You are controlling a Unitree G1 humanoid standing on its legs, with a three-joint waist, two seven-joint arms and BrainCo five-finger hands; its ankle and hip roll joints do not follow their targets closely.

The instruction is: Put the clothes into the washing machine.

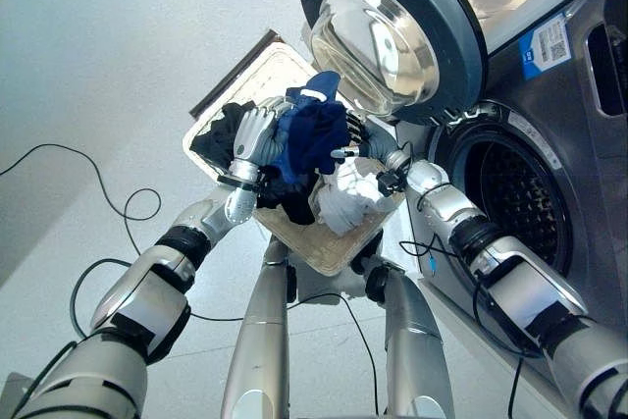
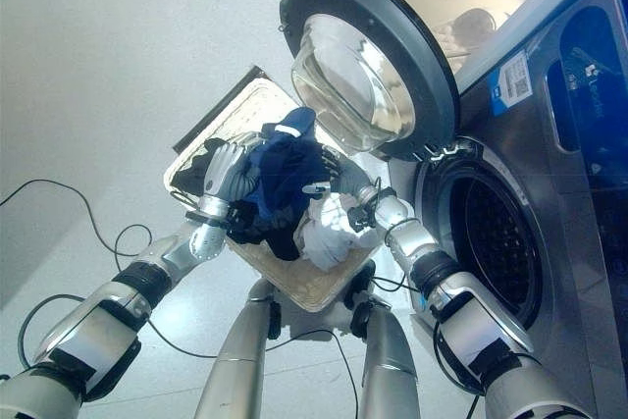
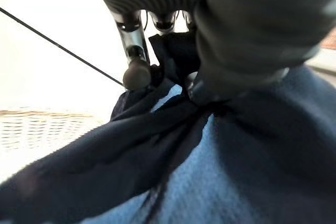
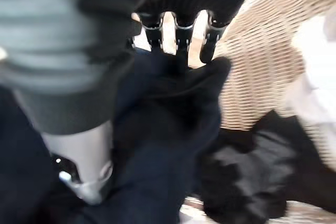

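We see a dark blue garment (image 1: 310, 134), bunched and creased with a pale collar patch at its top, lifted over the wicker laundry basket (image 1: 334, 242). Our left hand (image 1: 252, 139) clenches it from 9 o'clock, our right hand (image 1: 361, 134) is open beside it at 3 o'clock. Black clothes (image 4: 247, 177) and a white garment (image 1: 348, 198) lie in the basket. The washing machine (image 1: 549, 144), door (image 1: 392, 26) open, stands at 3 o'clock; its blue label (image 1: 546, 44) is unreadable.

Basket (image 1: 339, 247) of clothes (image 1: 312, 134) left of washing machine (image 1: 549, 193), its door (image 1: 392, 31) behind basket.
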